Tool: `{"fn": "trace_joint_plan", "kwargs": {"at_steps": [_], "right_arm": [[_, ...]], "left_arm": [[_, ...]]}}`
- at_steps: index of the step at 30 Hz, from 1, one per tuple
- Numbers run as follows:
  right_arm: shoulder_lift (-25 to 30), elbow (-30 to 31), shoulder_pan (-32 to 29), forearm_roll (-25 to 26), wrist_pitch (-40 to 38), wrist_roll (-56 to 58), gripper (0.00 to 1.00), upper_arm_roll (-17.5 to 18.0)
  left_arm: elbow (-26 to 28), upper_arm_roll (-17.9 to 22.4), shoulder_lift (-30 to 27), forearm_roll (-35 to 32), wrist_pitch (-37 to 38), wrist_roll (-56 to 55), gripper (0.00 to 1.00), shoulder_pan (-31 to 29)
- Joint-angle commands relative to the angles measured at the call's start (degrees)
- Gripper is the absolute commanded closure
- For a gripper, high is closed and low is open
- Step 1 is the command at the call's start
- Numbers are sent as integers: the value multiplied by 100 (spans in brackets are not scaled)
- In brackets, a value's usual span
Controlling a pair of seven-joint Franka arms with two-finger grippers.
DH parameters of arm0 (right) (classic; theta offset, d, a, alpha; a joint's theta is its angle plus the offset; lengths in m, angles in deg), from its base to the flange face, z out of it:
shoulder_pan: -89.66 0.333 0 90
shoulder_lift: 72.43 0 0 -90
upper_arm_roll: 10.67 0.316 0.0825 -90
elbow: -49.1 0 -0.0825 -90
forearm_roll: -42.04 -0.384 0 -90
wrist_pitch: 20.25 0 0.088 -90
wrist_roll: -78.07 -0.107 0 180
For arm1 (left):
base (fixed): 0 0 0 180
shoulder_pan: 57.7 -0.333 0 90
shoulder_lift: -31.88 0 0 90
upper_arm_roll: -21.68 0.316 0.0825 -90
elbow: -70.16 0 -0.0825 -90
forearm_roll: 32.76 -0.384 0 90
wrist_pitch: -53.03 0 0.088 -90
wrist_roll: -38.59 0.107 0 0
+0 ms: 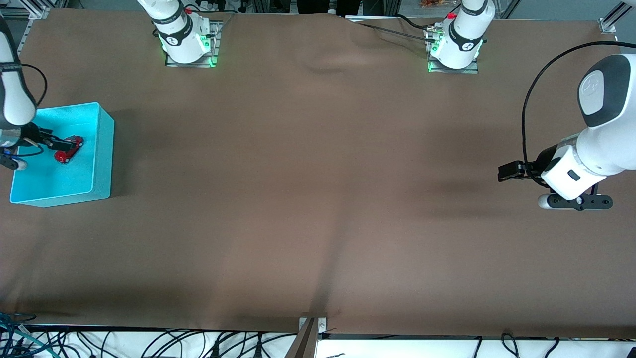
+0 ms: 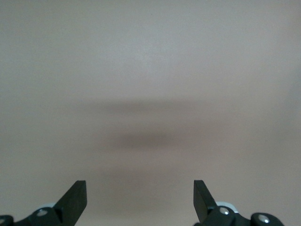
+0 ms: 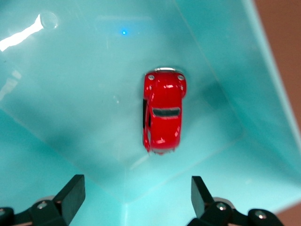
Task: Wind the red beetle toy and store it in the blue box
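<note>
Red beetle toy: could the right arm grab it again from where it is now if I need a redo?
Probably yes. The right gripper hangs open over the blue box, the red beetle toy lies on the box floor just ahead of its fingertips, and nothing covers it. One box wall stands close beside the toy.

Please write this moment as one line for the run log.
toy car: on floor of blue box, released | right gripper: open, above the car | left gripper: open, waiting over bare table
</note>
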Motion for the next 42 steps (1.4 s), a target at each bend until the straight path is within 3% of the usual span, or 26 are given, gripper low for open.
{"fn": "trace_joint_plan", "kwargs": {"at_steps": [1,9,18,25,29,33,36,38,42], "right_arm": [[410,-129,-98,-81,-368,-20,0,310],[744,-428,-98,-81,-931,-46,0,627],[1429,-428,16,-405,-1186,-46,0,706],[1790,-410,517,-555,-1213,-55,0,593],[1966,-437,1078,-538,-1195,-46,0,128],[2027,-463,2132,-546,-1195,-55,0,-803],[2027,-472,2783,-547,-1195,-125,0,-1314],[2027,-481,3074,-555,-1187,-257,0,-1508],[2019,-498,3364,-573,-1116,-485,0,-1544]], "left_arm": [[-45,18,-19,94,95,91,0,10],[-53,18,-19,94,95,91,0,10],[-54,27,-19,94,95,100,0,1],[-62,27,-28,86,95,108,0,-25],[-54,18,-19,86,95,91,0,1],[-45,27,-19,86,95,100,0,10],[-54,18,-28,86,95,100,0,-17],[-54,18,-28,86,95,100,0,-25],[-62,27,-28,86,95,100,0,-25]]}}
